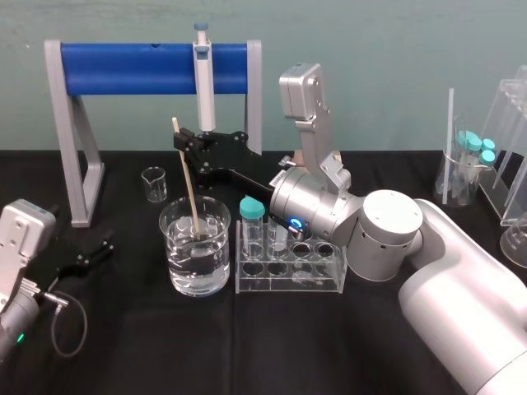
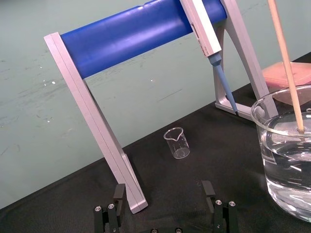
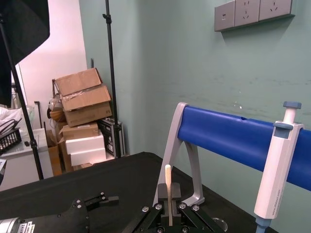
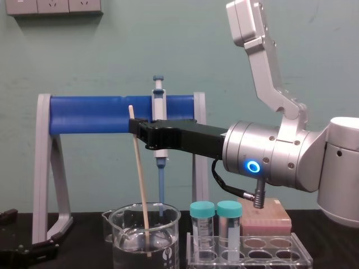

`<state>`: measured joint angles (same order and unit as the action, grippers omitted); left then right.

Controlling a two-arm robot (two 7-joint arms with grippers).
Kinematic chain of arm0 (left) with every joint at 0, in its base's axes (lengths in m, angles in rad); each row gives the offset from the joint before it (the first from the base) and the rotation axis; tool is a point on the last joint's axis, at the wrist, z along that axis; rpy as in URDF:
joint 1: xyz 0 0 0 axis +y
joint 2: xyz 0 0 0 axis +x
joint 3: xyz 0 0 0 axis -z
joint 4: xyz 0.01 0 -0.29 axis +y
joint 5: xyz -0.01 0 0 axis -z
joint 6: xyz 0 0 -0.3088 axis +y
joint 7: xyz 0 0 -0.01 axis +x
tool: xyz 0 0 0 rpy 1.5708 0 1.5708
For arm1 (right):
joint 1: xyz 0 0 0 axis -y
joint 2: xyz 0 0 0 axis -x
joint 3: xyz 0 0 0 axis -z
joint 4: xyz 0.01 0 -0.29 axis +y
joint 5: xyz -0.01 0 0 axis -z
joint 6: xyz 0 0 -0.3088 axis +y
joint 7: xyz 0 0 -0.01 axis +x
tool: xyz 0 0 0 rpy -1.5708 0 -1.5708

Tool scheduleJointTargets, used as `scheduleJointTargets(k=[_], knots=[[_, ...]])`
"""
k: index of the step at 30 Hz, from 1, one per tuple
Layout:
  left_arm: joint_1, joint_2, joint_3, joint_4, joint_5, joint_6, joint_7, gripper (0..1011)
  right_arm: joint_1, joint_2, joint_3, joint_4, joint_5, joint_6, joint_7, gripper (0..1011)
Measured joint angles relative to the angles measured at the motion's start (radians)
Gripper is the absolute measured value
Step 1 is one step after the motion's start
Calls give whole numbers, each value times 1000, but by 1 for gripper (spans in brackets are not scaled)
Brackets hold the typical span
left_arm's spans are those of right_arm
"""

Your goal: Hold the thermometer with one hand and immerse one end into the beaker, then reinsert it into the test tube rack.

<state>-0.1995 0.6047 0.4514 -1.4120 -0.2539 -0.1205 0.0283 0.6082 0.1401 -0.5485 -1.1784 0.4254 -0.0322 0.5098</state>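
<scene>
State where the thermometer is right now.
The thermometer leans left of centre in the head view, lower end in the beaker, top held by the right gripper.

Bright, even light on the green wall point(image 1: 370, 49), white glints in the beaker point(image 1: 196, 247) at 8 o'clock, the black surface point(image 1: 123, 346) dull.

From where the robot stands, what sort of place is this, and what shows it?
Probably a laboratory bench: a pipette hangs on a blue stand, capped tubes sit in a test tube rack, and the right claw holds a thermometer in a beaker of liquid.
</scene>
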Motion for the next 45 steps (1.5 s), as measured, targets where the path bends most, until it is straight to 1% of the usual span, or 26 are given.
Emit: scheduleJointTargets(k=[45], knots=[[0, 0, 0, 0, 0, 0, 0, 1003, 0, 0, 0, 0, 0, 0, 0, 36]])
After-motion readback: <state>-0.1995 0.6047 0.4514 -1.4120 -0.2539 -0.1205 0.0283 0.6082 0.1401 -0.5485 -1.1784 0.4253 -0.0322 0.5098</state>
